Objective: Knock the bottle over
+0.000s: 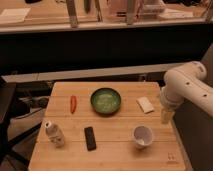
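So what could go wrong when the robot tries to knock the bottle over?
The gripper hangs by the right edge of the table, and the bottle stands far off at the front left. Sweeping across, the arm might bump the white cup or the black device lying between them. The bottle is also near the left edge, so a hard push might send it to the floor.

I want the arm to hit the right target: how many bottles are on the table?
1. The bottle stands upright near the table's near-left corner, left of the black device. The pincer hangs by the table's right edge, far from it. Nothing seems hidden.
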`<state>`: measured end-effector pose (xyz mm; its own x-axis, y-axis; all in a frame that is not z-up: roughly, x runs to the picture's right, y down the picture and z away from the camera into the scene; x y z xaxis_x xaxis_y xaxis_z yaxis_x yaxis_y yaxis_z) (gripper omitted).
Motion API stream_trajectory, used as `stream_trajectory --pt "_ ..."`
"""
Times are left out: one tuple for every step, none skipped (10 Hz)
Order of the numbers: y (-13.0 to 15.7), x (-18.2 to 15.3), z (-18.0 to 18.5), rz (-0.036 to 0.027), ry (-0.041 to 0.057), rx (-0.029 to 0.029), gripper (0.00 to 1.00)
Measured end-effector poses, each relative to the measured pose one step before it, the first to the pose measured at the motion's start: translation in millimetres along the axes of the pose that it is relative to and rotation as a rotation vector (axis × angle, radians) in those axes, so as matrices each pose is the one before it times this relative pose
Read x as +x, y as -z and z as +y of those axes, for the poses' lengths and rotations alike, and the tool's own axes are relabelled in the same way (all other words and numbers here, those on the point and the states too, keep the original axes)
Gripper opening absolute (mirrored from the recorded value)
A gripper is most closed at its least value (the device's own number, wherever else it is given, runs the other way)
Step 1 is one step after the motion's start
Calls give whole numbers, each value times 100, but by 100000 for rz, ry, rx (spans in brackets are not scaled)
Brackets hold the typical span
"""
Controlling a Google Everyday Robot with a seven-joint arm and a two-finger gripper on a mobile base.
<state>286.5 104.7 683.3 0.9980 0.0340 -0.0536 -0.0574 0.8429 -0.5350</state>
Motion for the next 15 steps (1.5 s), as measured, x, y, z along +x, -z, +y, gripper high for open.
stream_trajectory --pt "-43 -5 9 -55 -8 -62 80" --pt "-77 -2 36 -31 16 -132 80" --pt "8 -14 -5 -31 5 9 80" --pt "9 10 -6 26 -4 23 80" --pt "-10 2 2 2 -1 -9 80" --pt "14 -1 -4 2 -6 18 80" --pt "-4 3 -1 -2 -8 1 80" --pt "3 -2 2 4 7 -6 80" --pt "10 -5 -1 8 9 16 80" --pt "45 -190 87 326 742 209 80" --pt "233 -532 35 457 1537 613 80" --pt "343 -1599 -9 471 2658 842 80" --pt "255 -1444 -55 265 1872 560 80" --pt "345 -1850 -128 435 2711 838 80" --pt "297 -1177 -69 502 2432 728 80"
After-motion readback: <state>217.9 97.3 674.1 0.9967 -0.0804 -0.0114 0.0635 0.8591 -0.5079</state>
